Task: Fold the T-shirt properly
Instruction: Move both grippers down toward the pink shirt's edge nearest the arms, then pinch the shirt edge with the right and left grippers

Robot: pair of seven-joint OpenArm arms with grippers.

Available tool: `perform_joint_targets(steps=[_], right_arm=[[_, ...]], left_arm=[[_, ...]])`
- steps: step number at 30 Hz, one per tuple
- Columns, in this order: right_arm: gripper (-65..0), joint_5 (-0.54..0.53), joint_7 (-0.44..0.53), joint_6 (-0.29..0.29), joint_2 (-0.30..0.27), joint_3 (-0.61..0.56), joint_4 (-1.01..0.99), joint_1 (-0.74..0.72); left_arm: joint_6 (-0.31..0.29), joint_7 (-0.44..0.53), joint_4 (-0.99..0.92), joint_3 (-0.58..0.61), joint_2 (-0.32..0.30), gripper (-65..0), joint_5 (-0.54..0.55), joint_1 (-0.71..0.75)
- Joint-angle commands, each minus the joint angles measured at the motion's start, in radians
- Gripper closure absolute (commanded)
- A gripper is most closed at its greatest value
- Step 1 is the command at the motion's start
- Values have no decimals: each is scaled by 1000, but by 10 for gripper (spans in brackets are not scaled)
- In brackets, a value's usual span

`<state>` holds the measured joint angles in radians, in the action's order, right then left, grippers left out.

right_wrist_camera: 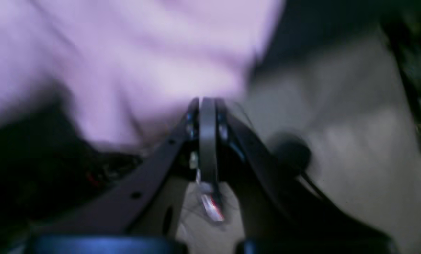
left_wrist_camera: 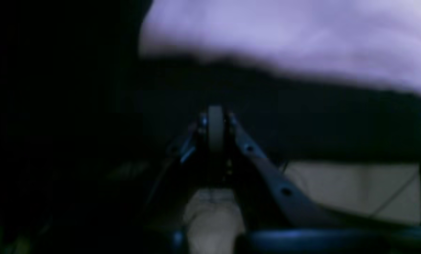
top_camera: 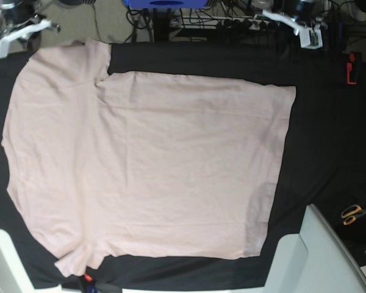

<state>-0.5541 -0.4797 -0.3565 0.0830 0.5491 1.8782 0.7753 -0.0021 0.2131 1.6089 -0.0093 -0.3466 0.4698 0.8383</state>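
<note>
The pale pink T-shirt [top_camera: 146,165] lies spread flat on the black tablecloth [top_camera: 329,134], with its sleeves at the left and its hem at the right. It also shows in the left wrist view [left_wrist_camera: 302,35] and in the right wrist view [right_wrist_camera: 126,60]. My left gripper [left_wrist_camera: 215,113] is shut and empty over black cloth, short of the shirt's edge. My right gripper [right_wrist_camera: 203,102] is shut, with its tip at the shirt's edge. It pinches no cloth. In the base view its white part shows at the far left corner.
Orange-handled scissors [top_camera: 354,213] lie at the right table edge, and a red object [top_camera: 351,68] lies at the far right. My two grippers [top_camera: 24,29] [top_camera: 299,25] sit at the far corners. A pale panel stands at the near right corner. Grey floor [right_wrist_camera: 355,141] lies beside the table.
</note>
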Motion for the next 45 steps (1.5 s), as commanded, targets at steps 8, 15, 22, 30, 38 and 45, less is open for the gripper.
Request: perform_joint_targets(steps=[8,15,22,30,38,45], right_arm=[[-174,-317,-425,-341,-56,291,-71,-231],[-321,-318,-641,-342,-71,507,-299,-419],[-321,-321,-641,-342,-176,513,-558,-465],[-321,-318,-641,-342,-193,510,-673,-495],[-321,-318,-652,-342,-193,509,-681,-512],[-320,-324,-644,-342,-190,389,-673,-512]], left_arm=[[0,12,49,-137,-9,0,5,22],[-2,15,41,-232,-7,0,7,6],[-2,12,23,-234,-10,0,7,-4],[0,10,32,-235,11,0,11,-4],[0,9,26,-235,2,0,189,-4],[0,9,29,-234,-16,0,195,0]])
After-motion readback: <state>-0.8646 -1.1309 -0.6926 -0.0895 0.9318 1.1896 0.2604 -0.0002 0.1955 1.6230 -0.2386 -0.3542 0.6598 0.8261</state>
